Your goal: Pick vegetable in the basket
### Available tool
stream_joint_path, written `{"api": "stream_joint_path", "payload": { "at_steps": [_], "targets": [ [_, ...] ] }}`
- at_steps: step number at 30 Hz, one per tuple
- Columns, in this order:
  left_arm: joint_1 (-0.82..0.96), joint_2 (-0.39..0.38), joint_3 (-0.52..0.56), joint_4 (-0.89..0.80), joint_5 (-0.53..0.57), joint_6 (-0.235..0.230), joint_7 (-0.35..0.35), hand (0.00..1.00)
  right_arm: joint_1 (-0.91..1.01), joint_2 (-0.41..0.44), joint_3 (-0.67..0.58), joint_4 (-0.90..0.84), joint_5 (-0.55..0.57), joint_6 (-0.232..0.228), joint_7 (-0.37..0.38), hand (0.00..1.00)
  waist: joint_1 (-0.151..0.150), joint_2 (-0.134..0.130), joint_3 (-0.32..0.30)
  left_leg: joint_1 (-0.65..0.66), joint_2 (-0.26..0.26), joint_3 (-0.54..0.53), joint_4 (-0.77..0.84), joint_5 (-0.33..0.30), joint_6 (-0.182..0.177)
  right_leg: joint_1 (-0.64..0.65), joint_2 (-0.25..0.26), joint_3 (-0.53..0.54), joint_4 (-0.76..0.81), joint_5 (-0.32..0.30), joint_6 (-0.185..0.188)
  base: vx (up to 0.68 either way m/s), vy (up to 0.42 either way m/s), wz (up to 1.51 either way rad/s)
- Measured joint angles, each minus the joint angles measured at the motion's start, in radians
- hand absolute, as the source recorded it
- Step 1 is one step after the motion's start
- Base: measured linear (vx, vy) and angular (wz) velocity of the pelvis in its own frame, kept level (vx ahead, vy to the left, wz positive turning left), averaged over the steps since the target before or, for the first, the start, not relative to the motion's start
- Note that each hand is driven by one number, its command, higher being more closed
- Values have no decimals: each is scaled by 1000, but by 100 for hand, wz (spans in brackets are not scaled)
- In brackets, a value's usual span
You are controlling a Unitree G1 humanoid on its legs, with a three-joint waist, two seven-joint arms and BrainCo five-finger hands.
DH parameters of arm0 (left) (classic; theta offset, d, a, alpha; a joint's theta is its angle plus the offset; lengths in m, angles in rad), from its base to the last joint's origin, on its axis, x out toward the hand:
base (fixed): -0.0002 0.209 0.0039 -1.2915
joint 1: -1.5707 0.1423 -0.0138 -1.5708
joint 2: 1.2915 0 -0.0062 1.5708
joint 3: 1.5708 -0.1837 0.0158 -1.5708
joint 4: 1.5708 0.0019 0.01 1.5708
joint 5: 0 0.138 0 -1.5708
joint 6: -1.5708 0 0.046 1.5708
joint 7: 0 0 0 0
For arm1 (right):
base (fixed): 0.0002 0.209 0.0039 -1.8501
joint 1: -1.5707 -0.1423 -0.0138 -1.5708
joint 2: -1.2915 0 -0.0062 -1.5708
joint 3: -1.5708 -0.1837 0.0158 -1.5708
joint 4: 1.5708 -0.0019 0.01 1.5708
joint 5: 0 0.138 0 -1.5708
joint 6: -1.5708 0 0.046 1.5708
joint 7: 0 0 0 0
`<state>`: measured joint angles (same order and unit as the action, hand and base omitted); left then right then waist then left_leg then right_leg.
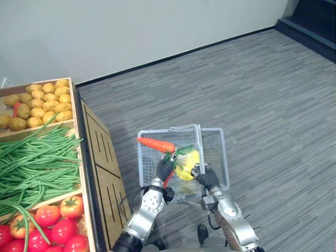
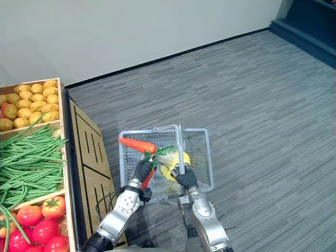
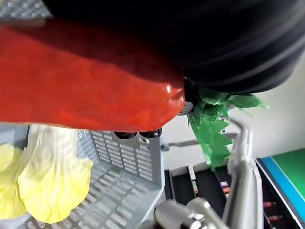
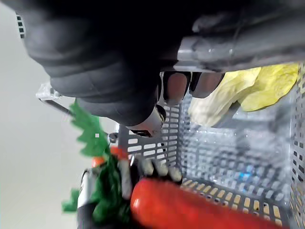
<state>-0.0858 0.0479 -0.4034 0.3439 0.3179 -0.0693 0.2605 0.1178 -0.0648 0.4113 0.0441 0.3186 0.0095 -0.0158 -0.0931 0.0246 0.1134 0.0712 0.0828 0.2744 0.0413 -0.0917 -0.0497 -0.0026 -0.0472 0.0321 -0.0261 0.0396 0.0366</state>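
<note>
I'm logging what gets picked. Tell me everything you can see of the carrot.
The carrot is glossy orange-red and plastic-looking, with a jagged green leafy top. It lies roughly level, tip toward the robot's left, in the air over the left side of the grey mesh basket. The left hand grips it at its leafy end.

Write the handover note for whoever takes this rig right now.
Left hand: shut on the carrot, gripped near its green top and held above the basket.
Right hand: shut on the basket handle, holding the basket in front of the robot.
In the basket: a pale yellow leafy vegetable.
Done: the carrot is in hand over the basket.
Left: lower the carrot in and let go. The potatoes, green beans and tomatoes sit in the stand on the robot's left if more are wanted.
</note>
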Motion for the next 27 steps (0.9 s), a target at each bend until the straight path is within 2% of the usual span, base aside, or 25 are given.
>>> {"api": "stream_joint_path", "payload": {
  "at_steps": [2, 3, 11, 19, 24, 27],
  "targets": [
    [-14, 10, -23, 34, 34, 16, 0, 100, 0, -1, 31, 0, 45, 0, 8, 100, -2, -10, -7, 1, 0, 0, 0, 0, 0, 1, 0, 1, 0, 2, 1, 0, 0, 0],
    [-19, 12, -28, 42, 43, 18, 0, 0, 0, -1, 36, 0, 54, 0, 11, 100, -2, -12, -8, 1, -1, 0, 0, 0, 0, 1, 0, 1, -1, 3, 1, 0, 0, 0],
    [-58, 13, -39, 131, 128, 44, -1, 0, -2, -24, 91, 0, 112, 0, 22, 100, -2, -18, -15, 2, -3, -8, 0, 3, 2, 11, -2, -3, -15, 14, -1, -13, -1, 1],
    [-58, 12, -46, 132, 128, 46, -15, 0, 0, -26, 90, 0, 108, 0, 23, 100, -3, -19, -16, -6, -8, -27, -5, 10, 5, 14, -6, -22, -21, 14, 0, -5, 1, 6],
    [-17, 15, -12, 34, 125, 50, -20, 0, 23, -18, 47, -24, 27, 0, 41, 100, 0, -19, -16, -7, -10, -37, -7, 13, 8, 18, -9, -31, -22, 14, 0, -8, 4, 7],
    [57, 17, 34, -109, 88, 26, -30, 0, 59, 1, -76, -30, -50, 0, 31, 100, 5, -18, -17, -6, -12, -44, -7, 14, 9, 22, -11, -35, -22, 14, 0, -18, 6, 6]
  ]
}}
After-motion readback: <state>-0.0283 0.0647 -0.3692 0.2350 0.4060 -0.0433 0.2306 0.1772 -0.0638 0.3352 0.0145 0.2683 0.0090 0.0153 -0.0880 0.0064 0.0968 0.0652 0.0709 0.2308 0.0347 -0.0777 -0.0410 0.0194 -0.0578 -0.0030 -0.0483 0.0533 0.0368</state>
